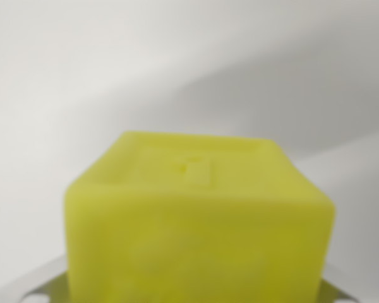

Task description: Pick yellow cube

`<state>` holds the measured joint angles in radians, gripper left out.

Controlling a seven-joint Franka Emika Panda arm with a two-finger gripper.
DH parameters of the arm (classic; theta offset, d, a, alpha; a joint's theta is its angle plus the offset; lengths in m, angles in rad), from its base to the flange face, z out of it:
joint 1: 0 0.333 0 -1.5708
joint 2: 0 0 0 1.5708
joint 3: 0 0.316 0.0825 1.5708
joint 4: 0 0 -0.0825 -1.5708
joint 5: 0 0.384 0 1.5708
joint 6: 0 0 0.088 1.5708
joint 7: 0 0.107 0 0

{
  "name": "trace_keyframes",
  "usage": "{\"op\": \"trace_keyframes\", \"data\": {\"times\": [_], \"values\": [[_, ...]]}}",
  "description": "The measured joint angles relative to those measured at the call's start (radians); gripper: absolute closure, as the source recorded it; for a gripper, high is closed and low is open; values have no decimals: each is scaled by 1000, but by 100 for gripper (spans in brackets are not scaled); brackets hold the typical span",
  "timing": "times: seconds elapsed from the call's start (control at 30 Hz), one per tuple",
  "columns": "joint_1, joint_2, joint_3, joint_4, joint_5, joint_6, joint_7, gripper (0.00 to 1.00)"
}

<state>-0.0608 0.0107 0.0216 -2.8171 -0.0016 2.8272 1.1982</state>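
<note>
Cube-shaped yellow foam block (pixel 199 233) fills my wrist view, no long axis, one face toward me, pale blurry background all around; gripper state, can't tell.

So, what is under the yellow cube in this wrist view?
Under the yellow cube, grey metal parts show at both lower corners, blurred. Whatever lies directly beneath the cube is covered. Behind it is only a plain white surface.

One yellow cube (pixel 199 221) — one metal part (pixel 41 284) beneath.

Yellow cube (pixel 199 221) blurred (bottom cropped); pincer barely visible.
</note>
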Motion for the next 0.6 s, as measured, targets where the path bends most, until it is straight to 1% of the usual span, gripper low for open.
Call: {"op": "trace_keyframes", "data": {"times": [0.6], "values": [[2, -160, 0, -2, 8, -159, -5, 100]]}}
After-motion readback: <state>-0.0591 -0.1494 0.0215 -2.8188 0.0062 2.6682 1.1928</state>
